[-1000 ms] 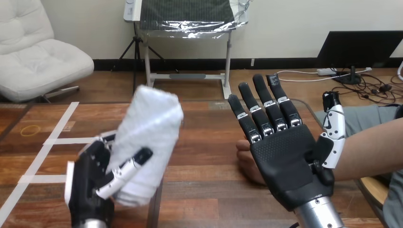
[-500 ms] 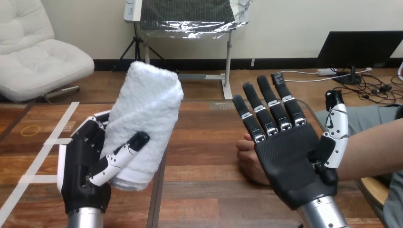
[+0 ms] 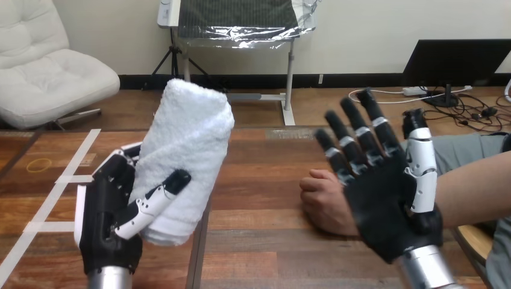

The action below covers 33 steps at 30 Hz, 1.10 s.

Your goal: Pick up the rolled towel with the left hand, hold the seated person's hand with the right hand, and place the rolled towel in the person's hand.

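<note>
Left hand (image 3: 108,223) grips the rolled towel (image 3: 187,150), fingers and thumb wrapped round its lower half. The roll stands near-upright above the table (image 3: 259,253), barely shifted from half a second ago. Right hand (image 3: 385,205) moves rightward and turns, fingers straight and spread, holding nothing, uncovering more of the person's hand (image 3: 325,201) (a loose fist resting on the wood). Contact between them: cannot tell. Judgement: pickup done; hold on the person's hand not yet made.

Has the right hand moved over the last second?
Yes. The right hand has shifted toward the view's right, uncovering more of the person's hand, which has stayed put.
</note>
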{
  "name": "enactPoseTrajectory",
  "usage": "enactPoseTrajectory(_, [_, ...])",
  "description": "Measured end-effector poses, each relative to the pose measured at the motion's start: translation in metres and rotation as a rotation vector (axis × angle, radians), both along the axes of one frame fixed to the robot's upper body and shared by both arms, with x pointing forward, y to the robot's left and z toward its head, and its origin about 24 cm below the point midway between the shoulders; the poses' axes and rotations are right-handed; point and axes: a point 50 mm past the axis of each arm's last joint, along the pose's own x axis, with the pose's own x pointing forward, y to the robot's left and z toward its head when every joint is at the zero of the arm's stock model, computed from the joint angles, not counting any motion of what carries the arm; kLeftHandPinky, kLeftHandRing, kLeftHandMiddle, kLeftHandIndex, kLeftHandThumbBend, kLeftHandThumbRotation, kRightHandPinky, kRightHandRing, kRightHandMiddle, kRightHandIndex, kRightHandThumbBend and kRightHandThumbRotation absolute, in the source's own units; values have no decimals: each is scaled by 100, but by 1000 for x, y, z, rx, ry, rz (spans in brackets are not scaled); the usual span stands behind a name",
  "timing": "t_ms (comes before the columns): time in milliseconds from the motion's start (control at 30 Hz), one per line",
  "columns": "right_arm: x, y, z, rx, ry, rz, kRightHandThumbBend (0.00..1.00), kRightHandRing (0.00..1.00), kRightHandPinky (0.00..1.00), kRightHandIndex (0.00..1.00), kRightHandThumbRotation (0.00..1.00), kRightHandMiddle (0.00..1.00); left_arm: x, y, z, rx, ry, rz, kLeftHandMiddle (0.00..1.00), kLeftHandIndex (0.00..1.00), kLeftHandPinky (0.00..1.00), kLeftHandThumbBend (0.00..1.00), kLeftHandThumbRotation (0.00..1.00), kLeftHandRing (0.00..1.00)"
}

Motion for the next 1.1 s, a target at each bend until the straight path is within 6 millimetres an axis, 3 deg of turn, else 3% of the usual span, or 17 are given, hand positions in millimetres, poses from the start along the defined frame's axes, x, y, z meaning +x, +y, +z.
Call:
enactPoseTrajectory(133, [1, -9, -2, -161, 8, -58, 42, 99, 98, 100, 40, 100, -3, 1, -3, 1, 19, 2, 45, 53, 39, 71, 2, 41])
enactPoseTrajectory(267, [1, -18, -4, -328, 29, -105, 54, 100, 99, 100, 18, 100, -5, 1, -7, 0, 39, 4, 45, 53, 39, 72, 3, 41])
enactPoseTrajectory(400, [1, -27, -6, -507, 49, -142, 60, 100, 98, 100, 8, 100, -8, 2, -10, -1, 56, 6, 45, 52, 39, 72, 3, 41])
enactPoseTrajectory(767, [2, -52, -3, -996, 56, -212, 74, 92, 84, 93, 0, 94, -12, 2, -15, 7, 93, 6, 44, 52, 38, 72, 4, 40])
enactPoseTrajectory(1100, [8, -73, 2, -1454, 25, -212, 82, 90, 81, 89, 0, 91, -11, 1, -18, 19, 110, 0, 43, 52, 41, 73, 6, 41])
